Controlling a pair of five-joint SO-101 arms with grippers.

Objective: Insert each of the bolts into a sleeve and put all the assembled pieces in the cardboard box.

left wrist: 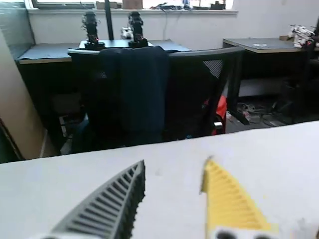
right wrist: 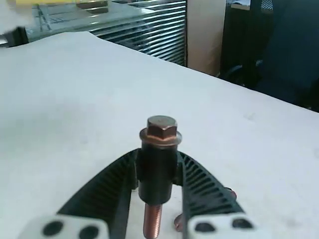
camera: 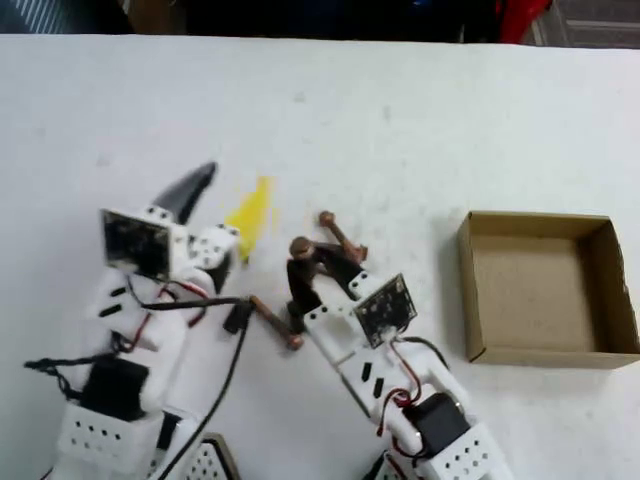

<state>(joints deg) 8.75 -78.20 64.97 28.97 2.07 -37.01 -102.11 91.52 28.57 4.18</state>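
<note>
My right gripper [right wrist: 156,174] is shut on a black sleeve [right wrist: 155,172] with a copper bolt [right wrist: 160,132] pushed through it, head up and thread sticking out below. In the high view this gripper [camera: 316,272] holds the assembled piece [camera: 300,250] left of the cardboard box [camera: 470,290], which holds nothing. One loose bolt [camera: 340,234] lies on the table just beyond the right gripper. Another bolt [camera: 278,324] lies between the two arms. My left gripper [camera: 237,180] stands open over the bare table, black finger [left wrist: 107,206] and yellow finger [left wrist: 229,204] apart with nothing between them.
A black cable [camera: 225,385] runs across the left arm's base near the second bolt. The white table [camera: 400,120] stretches wide beyond both grippers. A chair with a dark jacket [left wrist: 134,89] stands past the table's far edge.
</note>
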